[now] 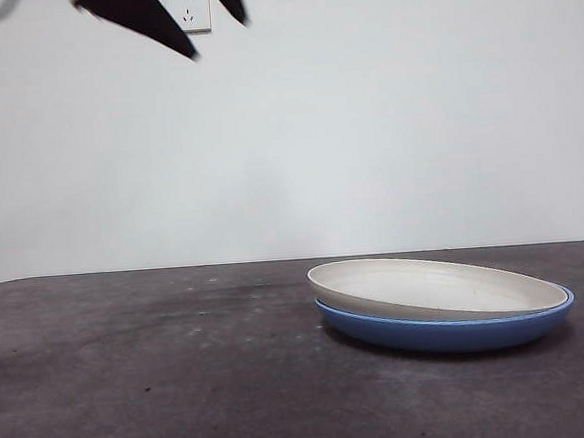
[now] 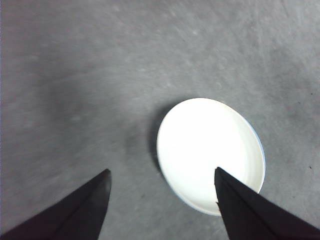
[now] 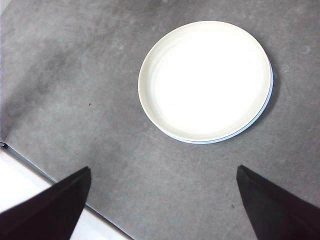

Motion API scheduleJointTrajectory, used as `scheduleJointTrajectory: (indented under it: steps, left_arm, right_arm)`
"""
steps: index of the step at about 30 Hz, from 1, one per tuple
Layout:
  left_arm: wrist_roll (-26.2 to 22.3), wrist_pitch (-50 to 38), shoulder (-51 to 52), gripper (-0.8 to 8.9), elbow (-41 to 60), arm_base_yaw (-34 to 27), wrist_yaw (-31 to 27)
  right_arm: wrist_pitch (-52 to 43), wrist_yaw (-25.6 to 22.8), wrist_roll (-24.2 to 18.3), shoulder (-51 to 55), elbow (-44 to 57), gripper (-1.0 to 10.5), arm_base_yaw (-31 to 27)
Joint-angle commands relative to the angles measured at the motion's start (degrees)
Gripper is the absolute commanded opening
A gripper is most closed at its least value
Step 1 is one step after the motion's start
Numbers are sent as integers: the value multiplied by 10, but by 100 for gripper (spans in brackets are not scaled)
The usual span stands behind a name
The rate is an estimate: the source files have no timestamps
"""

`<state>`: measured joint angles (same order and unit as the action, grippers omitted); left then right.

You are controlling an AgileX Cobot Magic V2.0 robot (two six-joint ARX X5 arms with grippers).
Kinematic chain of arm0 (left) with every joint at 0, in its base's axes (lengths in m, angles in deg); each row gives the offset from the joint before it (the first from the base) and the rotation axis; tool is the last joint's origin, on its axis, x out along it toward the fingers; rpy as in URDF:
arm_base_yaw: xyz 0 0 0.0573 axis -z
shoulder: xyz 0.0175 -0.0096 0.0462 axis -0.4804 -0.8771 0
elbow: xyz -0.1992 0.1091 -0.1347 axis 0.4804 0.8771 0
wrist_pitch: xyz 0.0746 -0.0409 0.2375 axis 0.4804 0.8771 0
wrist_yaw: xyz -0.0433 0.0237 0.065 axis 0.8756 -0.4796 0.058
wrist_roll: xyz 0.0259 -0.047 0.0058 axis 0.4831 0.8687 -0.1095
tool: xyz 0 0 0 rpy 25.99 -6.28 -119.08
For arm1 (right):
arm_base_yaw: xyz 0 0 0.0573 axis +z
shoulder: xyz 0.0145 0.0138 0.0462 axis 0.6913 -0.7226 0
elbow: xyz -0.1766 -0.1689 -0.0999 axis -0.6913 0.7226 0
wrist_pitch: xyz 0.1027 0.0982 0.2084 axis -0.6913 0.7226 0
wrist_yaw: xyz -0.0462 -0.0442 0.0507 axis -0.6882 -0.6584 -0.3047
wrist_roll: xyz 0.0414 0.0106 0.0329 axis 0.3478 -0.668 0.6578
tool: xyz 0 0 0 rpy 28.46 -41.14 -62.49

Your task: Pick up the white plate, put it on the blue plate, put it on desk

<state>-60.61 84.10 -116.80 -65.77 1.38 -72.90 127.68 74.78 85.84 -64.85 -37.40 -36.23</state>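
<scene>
The white plate (image 1: 437, 286) rests inside the blue plate (image 1: 450, 330) on the desk (image 1: 153, 379), right of the middle. From above, the white plate (image 3: 205, 80) nearly covers the blue plate (image 3: 268, 97), which shows only as a thin rim. My left gripper (image 2: 162, 172) hangs open high above the desk, with the white plate (image 2: 210, 150) below it. Two black jaws of one gripper (image 1: 221, 38) show at the top left of the front view. My right gripper (image 3: 162, 172) is open and empty, high above the stacked plates.
A white wall with a socket (image 1: 189, 8) stands behind the desk. The desk's edge (image 3: 45, 175) and a white strip beyond it show in the right wrist view.
</scene>
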Motion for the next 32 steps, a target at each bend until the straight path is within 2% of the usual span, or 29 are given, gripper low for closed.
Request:
scheduleJointTrajectory:
  steps: [1,5,7,13,17,20,26,30,32]
  left_arm:
    - [-16,15,27,336,-2,-16,2]
    - [-18,14,81,336,52,-35,12]
    - [-20,7,125,336,114,-40,30]
    - [-48,7,238,335,263,-38,163]
    - [-76,28,259,335,281,-37,226]
    - [-76,28,258,335,281,-37,227]
    - [-76,28,258,335,281,-37,227]
    - [-76,28,258,335,281,-37,227]
    - [-76,28,258,335,281,-37,227]
  right_arm:
    - [-6,0,4,-3,-11,467,2]
    - [-6,0,4,-3,-11,467,2]
    - [-6,0,4,-4,-11,467,2]
    - [-6,0,5,-4,-11,467,2]
    - [-5,0,9,-4,-11,467,2]
    - [-5,-7,20,-4,-11,467,2]
    - [-6,-81,61,-23,-10,466,2]
    - [-23,-110,66,-67,-10,465,2]
    - [-45,-110,65,-96,-10,427,2]
